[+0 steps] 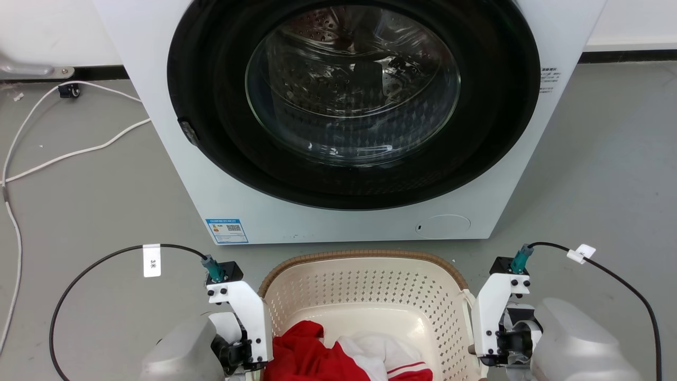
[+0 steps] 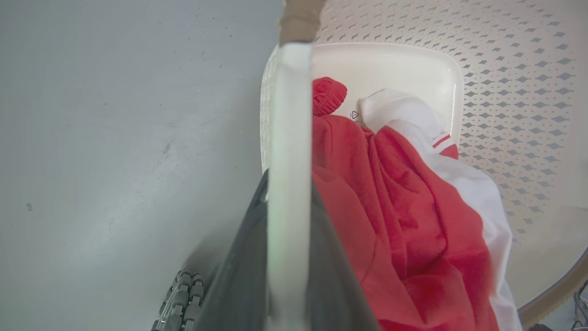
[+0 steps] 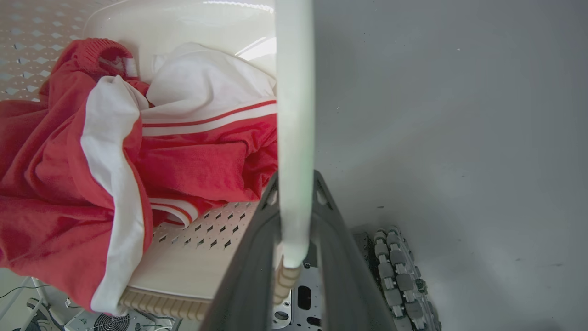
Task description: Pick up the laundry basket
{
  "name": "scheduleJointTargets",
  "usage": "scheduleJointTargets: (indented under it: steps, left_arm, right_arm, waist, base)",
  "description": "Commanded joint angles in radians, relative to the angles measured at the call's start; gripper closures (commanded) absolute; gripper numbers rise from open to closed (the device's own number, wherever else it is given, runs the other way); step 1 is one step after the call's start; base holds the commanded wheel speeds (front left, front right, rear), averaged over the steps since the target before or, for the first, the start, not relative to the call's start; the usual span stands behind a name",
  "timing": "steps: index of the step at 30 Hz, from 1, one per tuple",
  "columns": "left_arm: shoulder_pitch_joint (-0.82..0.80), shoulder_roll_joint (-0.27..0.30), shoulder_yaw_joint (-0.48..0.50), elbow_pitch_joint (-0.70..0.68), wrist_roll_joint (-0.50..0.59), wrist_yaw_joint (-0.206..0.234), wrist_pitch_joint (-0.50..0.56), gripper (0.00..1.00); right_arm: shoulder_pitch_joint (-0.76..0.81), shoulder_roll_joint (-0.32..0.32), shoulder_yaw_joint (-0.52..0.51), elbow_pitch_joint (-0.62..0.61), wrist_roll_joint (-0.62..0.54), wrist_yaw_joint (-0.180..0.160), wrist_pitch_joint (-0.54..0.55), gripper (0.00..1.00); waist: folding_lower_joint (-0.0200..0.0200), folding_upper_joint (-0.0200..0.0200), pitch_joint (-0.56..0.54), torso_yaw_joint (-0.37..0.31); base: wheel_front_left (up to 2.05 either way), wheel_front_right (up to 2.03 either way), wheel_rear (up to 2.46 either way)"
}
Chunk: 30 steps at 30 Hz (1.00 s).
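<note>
The laundry basket (image 1: 365, 296) sits low in the head view, on the grey floor (image 1: 582, 159) just in front of the washer (image 1: 349, 217), its far rim (image 1: 365, 255) close to the machine's foot. I cannot tell whether its base rests on the floor or hangs just clear of it. It is cream plastic, a rounded rectangle, with walls pierced by rows of small diamond holes, a brown woven-look band round the top and a smooth, unperforated bottom. A red and white garment (image 1: 338, 354) lies crumpled in the near half, leaving the far part of the bottom bare.

The two arms flank the basket, one at each short side, which suits a level two-handed lift. The left hand (image 2: 288, 193) has its dark fingers closed on either side of the white left handle (image 2: 287, 115), the bar running straight up between them. The right hand (image 3: 296, 184) grips the right handle (image 3: 294, 115) the same way. Holding both handles should keep the load from tipping, and the clothing, though heaped up over the near rim, looks unlikely to spill.

The washer's round glass door is shut, with the bare drum visible behind it. A white cable (image 1: 79, 153) trails over the floor off to the left
</note>
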Motion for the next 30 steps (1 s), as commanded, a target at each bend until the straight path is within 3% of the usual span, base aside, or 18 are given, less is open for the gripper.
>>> scheduleJointTargets:
  steps: [1,30]
  left_arm:
    - [-0.021,-0.040,-0.003,-0.019,-0.012,-0.018,-0.008,1.00]
    - [-0.011,-0.038,-0.032,-0.013,-0.057,-0.019,-0.026,1.00]
  right_arm:
    - [-0.006,0.046,0.002,-0.013,0.013,0.014,0.005,1.00]
    - [-0.004,0.051,0.007,-0.002,0.037,0.014,0.014,1.00]
  waist:
    - [0.0000,0.0000,0.001,-0.001]
    - [0.0000,0.0000,0.000,-0.008]
  base:
    - [0.00,0.00,0.00]
    - [0.00,0.00,0.00]
